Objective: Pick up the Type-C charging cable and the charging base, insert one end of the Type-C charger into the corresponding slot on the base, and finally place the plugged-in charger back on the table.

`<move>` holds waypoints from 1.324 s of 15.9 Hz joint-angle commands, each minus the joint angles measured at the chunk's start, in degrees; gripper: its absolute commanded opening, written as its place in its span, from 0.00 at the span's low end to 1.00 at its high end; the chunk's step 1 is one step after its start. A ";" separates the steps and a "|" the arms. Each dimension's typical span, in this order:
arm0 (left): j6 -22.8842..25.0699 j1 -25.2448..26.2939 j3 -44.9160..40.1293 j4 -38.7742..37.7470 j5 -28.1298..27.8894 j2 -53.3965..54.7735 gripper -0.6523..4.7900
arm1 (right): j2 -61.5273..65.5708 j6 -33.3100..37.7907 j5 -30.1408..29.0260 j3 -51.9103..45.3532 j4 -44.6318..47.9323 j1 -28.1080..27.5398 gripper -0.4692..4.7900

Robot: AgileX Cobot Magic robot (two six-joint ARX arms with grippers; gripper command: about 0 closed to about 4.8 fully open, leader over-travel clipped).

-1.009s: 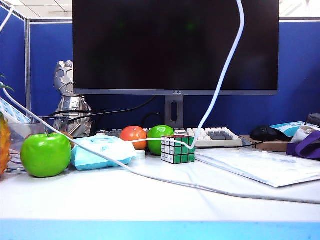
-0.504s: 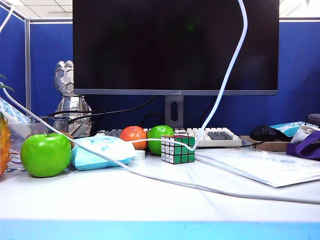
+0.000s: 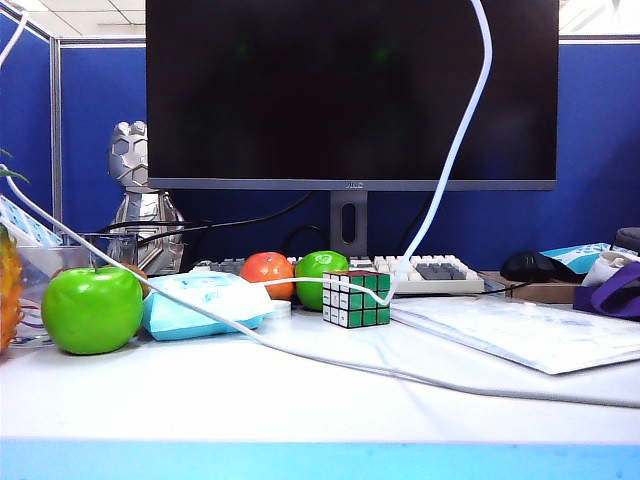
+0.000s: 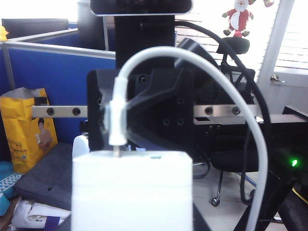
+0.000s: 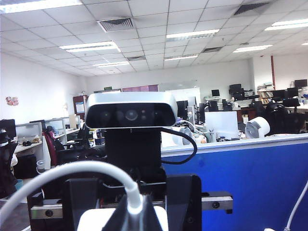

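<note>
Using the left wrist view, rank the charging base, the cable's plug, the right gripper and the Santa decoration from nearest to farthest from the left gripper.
1. charging base: held in the left gripper itself.
2. Type-C charging cable plug: at the base's far edge.
3. right gripper: pinching that plug, just beyond.
4. Santa decoration: far back, by the window.

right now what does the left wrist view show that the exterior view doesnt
Only the left wrist view: the base close to the camera, the cable's plug meeting its upper face, and the right gripper shut on that plug. Neither gripper appears in the exterior view.

Only the exterior view: the table, cube and apple.

Both: the cable.
</note>
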 commanded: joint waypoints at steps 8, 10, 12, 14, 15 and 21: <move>-0.55 0.31 0.48 11.23 -0.20 -0.59 0.11 | -0.28 -7.32 -2.95 -0.07 -6.40 0.00 0.09; -0.55 0.31 0.48 12.04 -0.20 -0.59 0.11 | -0.28 -8.37 -4.07 -0.07 -8.68 0.00 0.09; -0.52 0.31 0.48 12.90 -0.17 -0.59 0.11 | -0.28 -11.93 -5.84 -0.07 -14.71 0.00 0.09; -0.52 0.31 0.48 12.87 -0.17 -0.61 0.11 | -0.46 -12.48 -5.88 -0.04 -15.56 0.00 0.09; -0.50 0.31 0.48 12.87 -0.17 -0.61 0.11 | -0.55 -12.24 -5.35 -0.04 -15.56 0.00 0.09; -0.28 0.33 0.48 12.63 -0.15 -0.61 0.11 | -2.69 -11.28 0.74 0.11 -14.86 -0.79 0.59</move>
